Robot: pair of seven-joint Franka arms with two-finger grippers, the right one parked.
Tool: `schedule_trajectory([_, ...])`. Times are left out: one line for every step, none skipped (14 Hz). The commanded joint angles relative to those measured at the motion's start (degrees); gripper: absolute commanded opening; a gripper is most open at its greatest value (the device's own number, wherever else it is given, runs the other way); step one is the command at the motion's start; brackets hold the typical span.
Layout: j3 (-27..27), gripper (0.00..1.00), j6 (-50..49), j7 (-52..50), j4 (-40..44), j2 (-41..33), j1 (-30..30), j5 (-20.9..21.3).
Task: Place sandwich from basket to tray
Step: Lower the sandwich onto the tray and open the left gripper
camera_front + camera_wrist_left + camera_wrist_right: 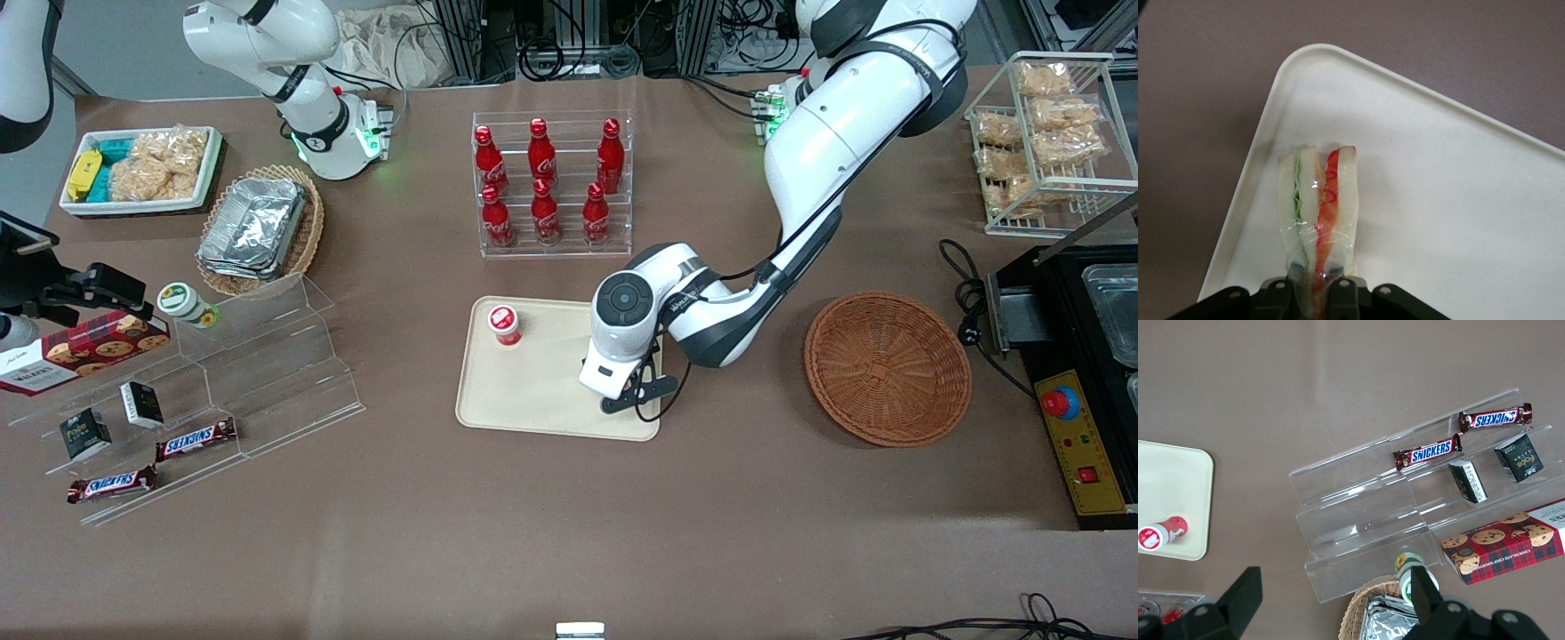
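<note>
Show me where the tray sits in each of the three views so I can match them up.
Front view: the tray lies mid-table, nearer the camera than the bottle rack; the gripper hangs over its corner.
Left wrist view: tray fills most of the picture, under the sandwich in the gripper.
Right wrist view: one tray corner shows.
Shared landmark: the red cup on the tray, front and right wrist views.

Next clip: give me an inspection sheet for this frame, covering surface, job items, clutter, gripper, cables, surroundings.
Surface: brown table.
Job items: sandwich held over tray, near its corner; basket empty.
Clutter: red cup on tray; cola bottles in rack; Snickers bars on clear steps; foil containers.
Gripper: left gripper above tray, jaws shut on sandwich.
Cables: black cord near basket.
Surroundings: control box at the working arm's end.
</note>
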Motion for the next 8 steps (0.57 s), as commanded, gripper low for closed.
schedule_trajectory([0.42, 0.79, -0.17, -0.28, 2.09, 0.39, -0.65, 1.07])
schedule_trajectory([0.42, 1.0, -0.26, -0.72, 2.18, 0.04, -0.48, 1.07])
schedule_trajectory([0.42, 1.0, -0.87, -1.07, 2.18, -1.1, -0.48, 0.98])
schedule_trajectory([0.33, 1.0, -1.31, -1.77, 2.18, -3.28, -0.22, 0.46])
schedule_trajectory([0.33, 1.0, -2.18, -2.73, 2.18, -5.74, 0.57, 0.19])
schedule_trajectory([0.16, 1.0, -3.84, -3.87, 2.18, -7.94, 1.97, 0.19])
schedule_trajectory([-0.11, 1.0, -5.08, -4.84, 2.18, -10.49, 2.77, 0.19])
schedule_trajectory([-0.02, 1.0, -6.22, -5.63, 2.09, -13.65, 2.86, -0.25])
